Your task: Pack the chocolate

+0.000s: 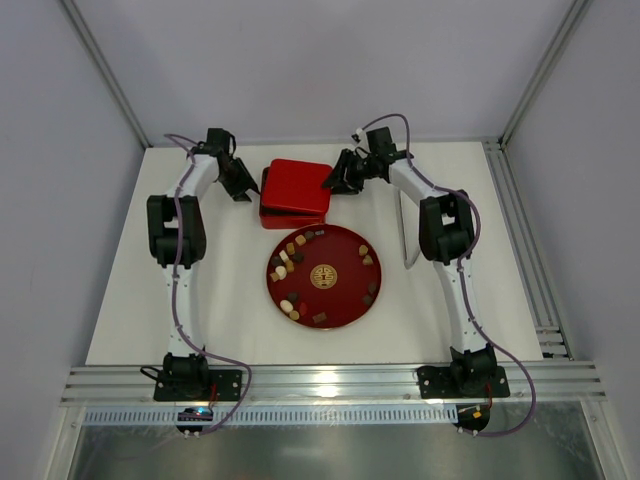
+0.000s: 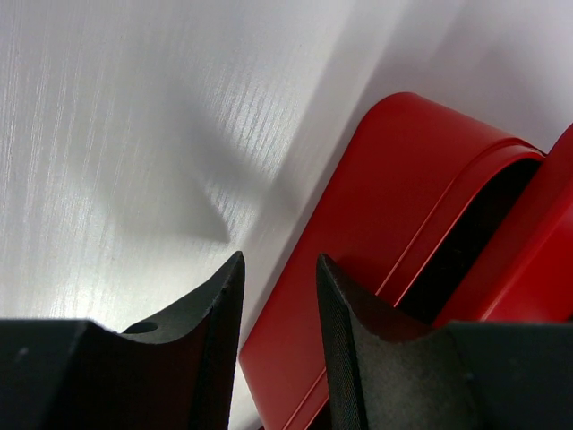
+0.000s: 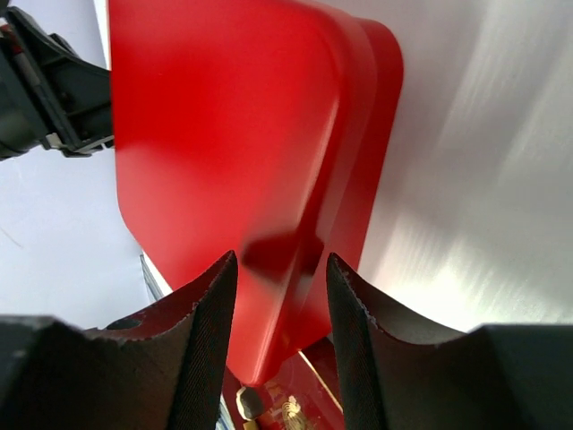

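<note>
The chocolate, several small brown, tan and cream pieces, lies round the rim of a round red plate. One piece shows low in the right wrist view. Behind the plate stands the square red box with its lid on top, slightly ajar, with a dark gap in the left wrist view. My left gripper is open and empty at the box's left side. My right gripper is open, its jaws either side of the lid's right edge.
A gold emblem marks the plate's centre. A white flat piece lies under the right arm. Metal rails run along the table's right side and front edge. Grey walls close in the back and sides.
</note>
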### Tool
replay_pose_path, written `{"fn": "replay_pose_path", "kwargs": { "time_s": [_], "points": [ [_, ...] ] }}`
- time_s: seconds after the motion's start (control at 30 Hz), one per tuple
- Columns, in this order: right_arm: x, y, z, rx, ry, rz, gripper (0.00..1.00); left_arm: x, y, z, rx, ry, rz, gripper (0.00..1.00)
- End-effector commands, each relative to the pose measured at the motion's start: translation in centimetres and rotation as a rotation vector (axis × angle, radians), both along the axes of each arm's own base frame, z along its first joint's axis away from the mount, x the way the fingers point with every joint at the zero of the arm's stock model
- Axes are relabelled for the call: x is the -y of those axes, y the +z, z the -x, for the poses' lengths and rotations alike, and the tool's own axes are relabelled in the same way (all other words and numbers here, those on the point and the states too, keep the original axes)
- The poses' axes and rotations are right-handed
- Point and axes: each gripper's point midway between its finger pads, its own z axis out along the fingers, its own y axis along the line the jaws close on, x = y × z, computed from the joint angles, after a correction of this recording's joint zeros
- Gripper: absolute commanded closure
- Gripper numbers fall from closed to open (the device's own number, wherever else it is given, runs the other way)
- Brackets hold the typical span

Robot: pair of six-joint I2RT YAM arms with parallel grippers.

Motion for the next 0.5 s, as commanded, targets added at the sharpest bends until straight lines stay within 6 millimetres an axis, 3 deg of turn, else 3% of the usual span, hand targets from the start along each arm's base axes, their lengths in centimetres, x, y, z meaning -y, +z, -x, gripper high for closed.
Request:
{"fn": "replay_pose_path", "kwargs": {
  "time_s": [0.0, 0.47],
  "points": [
    [-0.19, 1.49, -0.65, 0.057, 0.008, 0.017, 0.53, 0.55, 0.92, -0.69, 0.026, -0.02, 0.016, 0.62],
    [-0.84, 0.76, -0.67, 0.116, 0.028, 0.119, 0.55, 0.93, 0.7, -0.73, 0.027, -0.034, 0.011, 0.61]
  ]
}}
